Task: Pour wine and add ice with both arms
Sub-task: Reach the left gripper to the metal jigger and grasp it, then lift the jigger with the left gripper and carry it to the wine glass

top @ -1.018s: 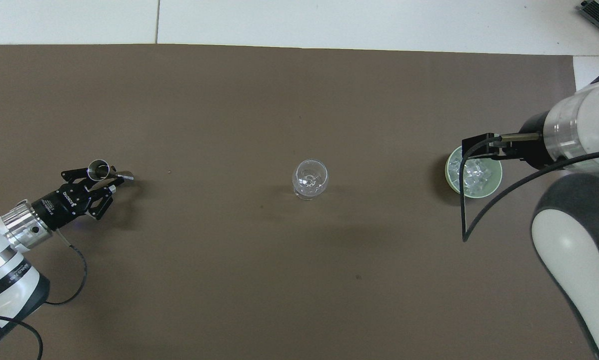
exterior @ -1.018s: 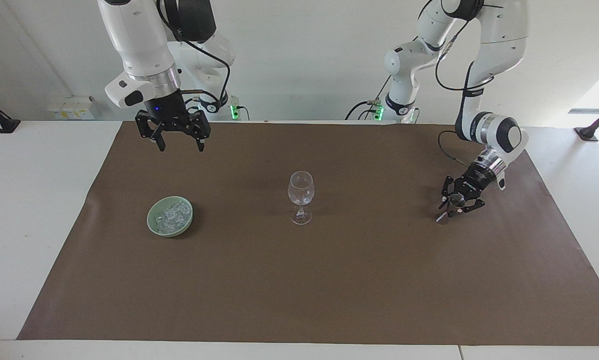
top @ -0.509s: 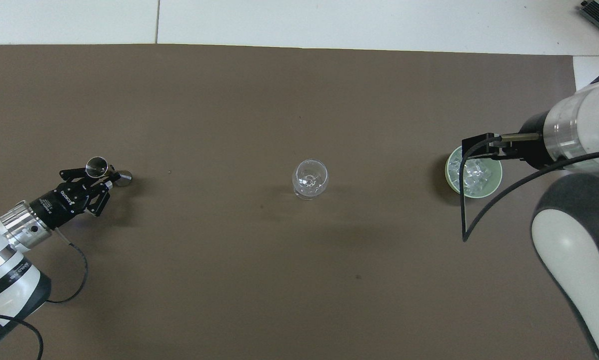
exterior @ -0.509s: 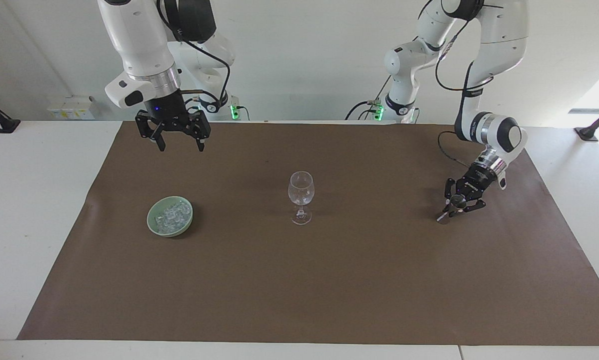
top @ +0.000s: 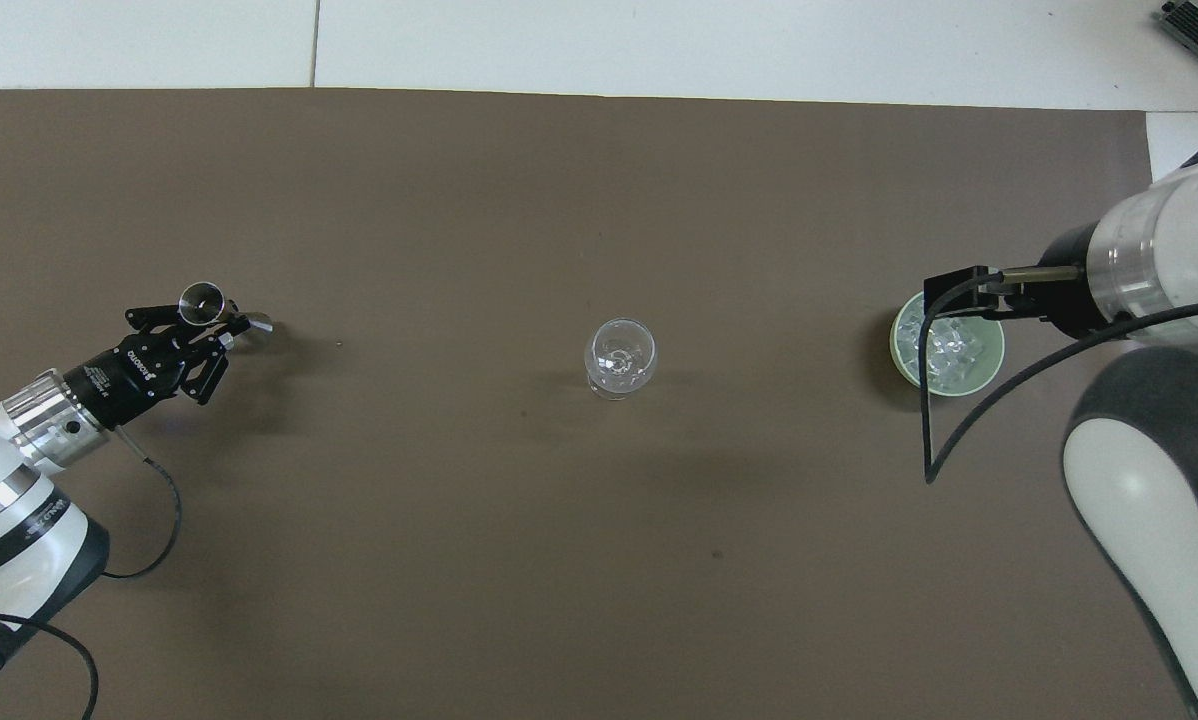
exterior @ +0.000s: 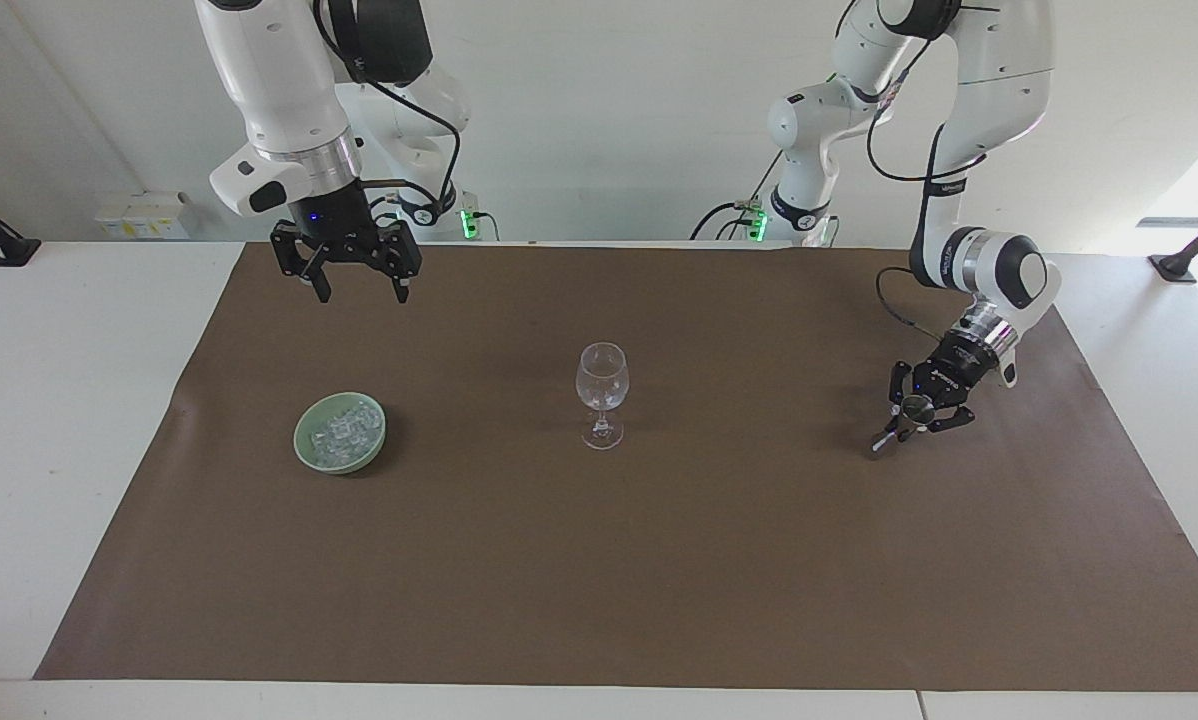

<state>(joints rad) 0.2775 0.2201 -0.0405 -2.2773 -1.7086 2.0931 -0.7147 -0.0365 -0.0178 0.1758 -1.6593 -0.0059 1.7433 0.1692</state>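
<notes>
Right tool (exterior: 357, 288): mine, raised over the green bowl, fingers spread wide, grasping nothing; this arm waits.
Left tool (exterior: 909, 418): mine, low at the left arm's end of the mat, clenched on a small metal cup (top: 200, 300), which is tilted.
Glass (exterior: 602, 392): upright at mid-mat, apart from both tools.
Ice (exterior: 343, 428): heaped in the green bowl (exterior: 308, 450) at the right arm's end of the worktop (exterior: 49, 400), beneath my right tool.

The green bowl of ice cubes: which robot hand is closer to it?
Right. The right gripper hangs open above the bowl; the left gripper is down at the table's other end, past the wine glass.
</notes>
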